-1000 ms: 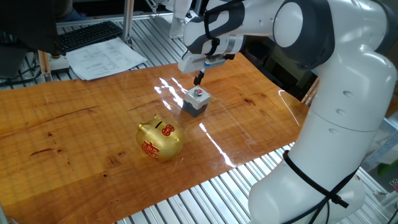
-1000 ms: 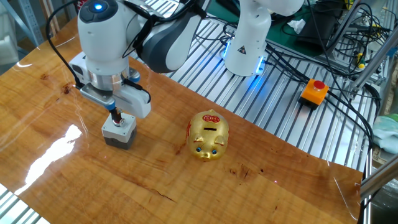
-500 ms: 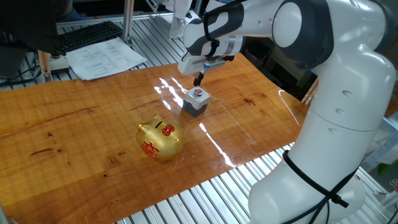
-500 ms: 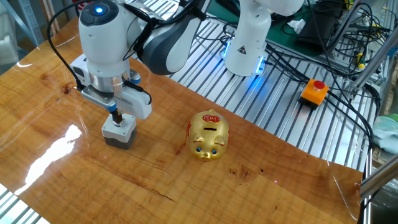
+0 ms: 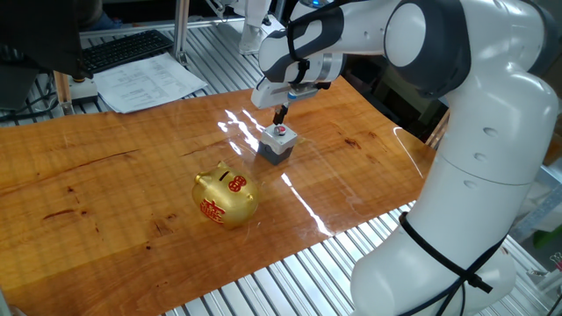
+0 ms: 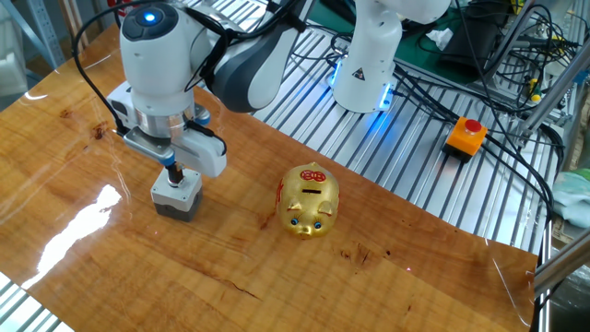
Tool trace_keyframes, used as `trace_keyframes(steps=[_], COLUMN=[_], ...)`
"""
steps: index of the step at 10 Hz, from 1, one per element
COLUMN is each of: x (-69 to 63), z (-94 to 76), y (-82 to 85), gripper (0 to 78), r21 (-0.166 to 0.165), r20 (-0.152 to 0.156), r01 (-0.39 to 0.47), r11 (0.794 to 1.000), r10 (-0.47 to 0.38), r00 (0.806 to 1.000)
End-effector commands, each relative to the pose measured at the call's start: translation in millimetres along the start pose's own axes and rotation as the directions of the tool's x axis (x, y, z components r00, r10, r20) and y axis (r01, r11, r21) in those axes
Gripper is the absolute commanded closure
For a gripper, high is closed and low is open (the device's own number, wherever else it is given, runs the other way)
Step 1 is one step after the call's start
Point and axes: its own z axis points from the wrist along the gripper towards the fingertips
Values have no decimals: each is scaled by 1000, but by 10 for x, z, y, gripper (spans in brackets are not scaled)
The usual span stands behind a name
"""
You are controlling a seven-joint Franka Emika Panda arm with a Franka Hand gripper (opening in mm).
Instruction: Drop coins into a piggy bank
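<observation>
While your gripper (image 5: 279, 115) hangs just above the grey block (image 5: 277, 144), fingers close together, I cannot tell whether they pinch anything. One red button sits on the block's top. The piggy bank (image 6: 310, 200) stands apart on the wooden table (image 5: 105, 193).

Table (image 5: 105, 193) carries piggy bank (image 5: 226, 197) and block (image 5: 277, 143), near each other but apart. Red button sits on top of block. Gripper (image 5: 280, 114) hangs directly above block, just over red button; contact cannot be told. In other fixed view block (image 6: 176, 193) sits left of piggy bank (image 6: 309, 200), gripper (image 6: 172, 171) above it. Keyboard (image 5: 123, 50) and paper sheets (image 5: 149, 82) lie beyond table's far edge. Button box (image 6: 465, 136) sits off table, behind and right of piggy bank.
</observation>
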Motion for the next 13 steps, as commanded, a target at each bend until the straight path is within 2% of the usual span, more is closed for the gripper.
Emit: trace_keyframes(steps=[1,2,13], x=[-5,-5,-5], z=[-11,-10,-10], y=[-5,-5,-5], gripper=[776,1,1], r21=[2,2,2], r20=[-1,-1,-1], r01=[4,4,4], r11=[1000,1000,1000], r10=[-4,-4,-4], r00=[1000,1000,1000])
